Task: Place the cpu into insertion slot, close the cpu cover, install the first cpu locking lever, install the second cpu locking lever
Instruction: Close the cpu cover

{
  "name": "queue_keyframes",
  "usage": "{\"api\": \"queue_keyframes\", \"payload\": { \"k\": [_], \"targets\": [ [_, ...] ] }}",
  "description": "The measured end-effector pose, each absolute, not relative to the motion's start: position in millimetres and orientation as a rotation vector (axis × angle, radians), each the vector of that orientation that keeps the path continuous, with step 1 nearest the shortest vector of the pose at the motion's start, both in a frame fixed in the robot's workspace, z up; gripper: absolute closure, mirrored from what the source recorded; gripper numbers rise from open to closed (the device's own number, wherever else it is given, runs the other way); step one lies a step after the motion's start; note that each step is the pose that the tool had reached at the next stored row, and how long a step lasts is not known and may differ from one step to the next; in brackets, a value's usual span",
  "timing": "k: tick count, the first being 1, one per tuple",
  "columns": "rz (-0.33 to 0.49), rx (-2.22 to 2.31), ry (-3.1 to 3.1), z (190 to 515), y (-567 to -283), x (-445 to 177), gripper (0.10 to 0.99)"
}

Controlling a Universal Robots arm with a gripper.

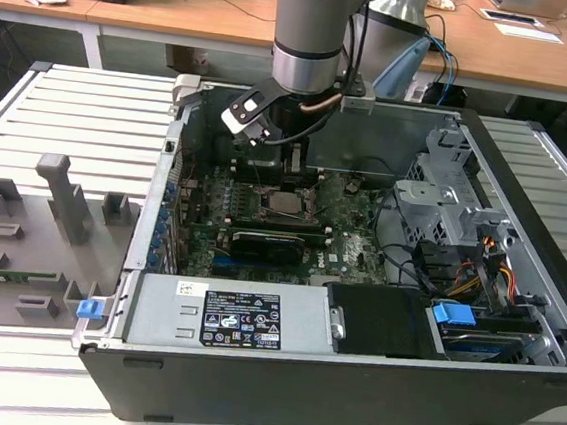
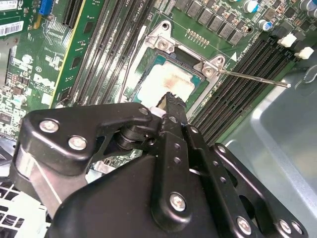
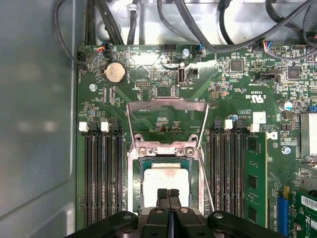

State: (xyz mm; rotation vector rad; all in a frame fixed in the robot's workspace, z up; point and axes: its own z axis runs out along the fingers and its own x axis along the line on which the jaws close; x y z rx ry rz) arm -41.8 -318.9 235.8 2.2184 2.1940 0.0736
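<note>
Hovering over the cpu (image 3: 166,176), the pincer (image 3: 168,192) has its tips pressed together.

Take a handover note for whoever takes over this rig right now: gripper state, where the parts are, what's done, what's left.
Gripper: shut, holding nothing, tips at the cpu top.
The cpu sits in the insertion slot; that step looks done.
Cpu cover: appears raised open at its hinge.
Locking lever: sticks out, unlatched.
Left: close cover, latch both levers.
</note>
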Motion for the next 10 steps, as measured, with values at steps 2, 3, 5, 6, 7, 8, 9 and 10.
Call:
{"api": "queue_keyframes", "payload": {
  "k": [2,3,5,6,7,8,9,10],
  "targets": [
    [0.074,2.218,2.194,236.9,-318.8,-41.8,0.98],
    [0.074,2.218,2.194,237.6,-318.8,-41.8,0.98],
    [0.074,2.218,2.194,241.9,-318.8,-41.8,0.98],
    [0.074,2.218,2.194,243.4,-318.8,-41.8,0.98],
    [0.074,2.218,2.194,244.6,-318.8,-41.8,0.98],
    [0.074,2.218,2.194,246.0,-318.8,-41.8,0.98],
    [0.074,2.218,2.194,247.0,-318.8,-41.8,0.98],
    [0.074,2.218,2.194,249.6,-318.8,-41.8,0.98]
  ]
}}
